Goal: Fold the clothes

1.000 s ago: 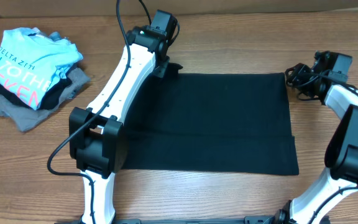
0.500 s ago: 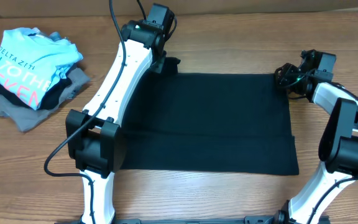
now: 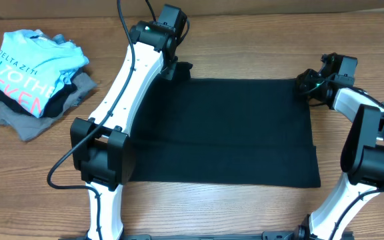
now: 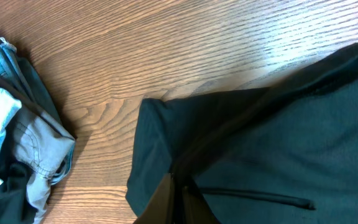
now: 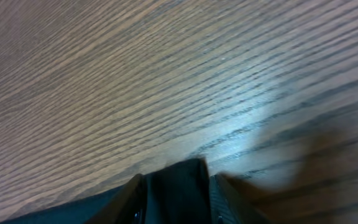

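— Wood-grain surface (image 3: 245,40), with one black T-shirt (image 3: 232,127) spread out in the middle of it, its far left corner lifted. How far along would you call this?

— Partway, I'd judge. The rest lies as a tidy rectangle with no sleeves sticking out, and a crease runs left to right across its near part (so some tucking-in looks done). But it is one wide panel, and the big folds that would make it a compact bundle are all left to do.

— And the arms?

— Both are at the far edge. The left fingers (image 4: 160,202) are closed, pinching the shirt's far left corner. The right fingers (image 5: 224,198) sit at the far right corner with a tab of black cloth between them. Whether they are clamped on it or only straddling it, I cannot tell.

— So the far edge gets brought toward the near edge?

— That's my guess, nothing more.

— What can't you make out?

— From overhead the arm bodies cover both sets of fingers. The wrist views are close and blurry, and the right one shows mostly wood. No collar or tag is visible, so I can't say which side faces up. Off to the left, well apart from the shirt, a light blue T-shirt (image 3: 29,63) tops a pile with a grey garment (image 3: 25,123) beneath it. How many pieces are in that pile is unclear.
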You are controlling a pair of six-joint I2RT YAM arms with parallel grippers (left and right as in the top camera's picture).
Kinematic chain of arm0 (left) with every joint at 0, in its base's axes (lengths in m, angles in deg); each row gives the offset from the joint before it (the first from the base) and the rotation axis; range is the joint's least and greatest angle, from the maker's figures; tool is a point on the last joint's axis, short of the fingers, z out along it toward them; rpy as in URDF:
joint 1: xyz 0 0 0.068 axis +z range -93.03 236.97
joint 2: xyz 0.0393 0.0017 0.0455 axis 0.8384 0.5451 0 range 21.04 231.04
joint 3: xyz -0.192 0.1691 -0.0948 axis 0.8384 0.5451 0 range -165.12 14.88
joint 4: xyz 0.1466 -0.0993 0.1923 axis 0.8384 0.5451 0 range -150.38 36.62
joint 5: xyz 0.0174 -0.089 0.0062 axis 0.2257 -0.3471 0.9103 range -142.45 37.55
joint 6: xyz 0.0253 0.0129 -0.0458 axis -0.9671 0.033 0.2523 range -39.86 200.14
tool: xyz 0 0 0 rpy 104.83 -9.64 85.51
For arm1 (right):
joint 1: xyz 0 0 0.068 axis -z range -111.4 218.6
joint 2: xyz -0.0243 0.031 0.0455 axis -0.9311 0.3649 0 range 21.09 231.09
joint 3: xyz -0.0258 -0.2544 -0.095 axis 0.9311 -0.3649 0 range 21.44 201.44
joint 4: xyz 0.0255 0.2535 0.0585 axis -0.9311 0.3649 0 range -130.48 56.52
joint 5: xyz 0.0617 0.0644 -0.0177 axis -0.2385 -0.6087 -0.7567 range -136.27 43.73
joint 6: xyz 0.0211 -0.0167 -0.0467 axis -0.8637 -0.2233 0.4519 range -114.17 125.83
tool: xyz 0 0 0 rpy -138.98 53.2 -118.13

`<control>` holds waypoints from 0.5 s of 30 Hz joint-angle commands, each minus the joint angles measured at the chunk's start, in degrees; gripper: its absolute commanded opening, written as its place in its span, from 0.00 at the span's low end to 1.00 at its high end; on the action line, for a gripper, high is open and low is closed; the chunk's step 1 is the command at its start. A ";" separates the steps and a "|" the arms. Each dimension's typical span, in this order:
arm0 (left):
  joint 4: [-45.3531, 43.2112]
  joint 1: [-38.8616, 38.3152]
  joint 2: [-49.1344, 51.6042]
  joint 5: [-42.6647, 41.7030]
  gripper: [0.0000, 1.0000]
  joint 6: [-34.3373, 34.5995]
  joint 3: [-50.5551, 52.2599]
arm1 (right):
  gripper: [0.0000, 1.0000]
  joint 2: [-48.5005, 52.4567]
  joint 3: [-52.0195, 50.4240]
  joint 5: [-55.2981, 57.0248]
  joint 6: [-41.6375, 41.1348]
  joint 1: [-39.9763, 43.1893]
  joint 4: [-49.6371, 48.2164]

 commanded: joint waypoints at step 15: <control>0.48 0.35 -2.10 1.16 0.04 0.85 -1.62 | 0.04 0.04 1.46 -0.33 0.24 0.68 0.15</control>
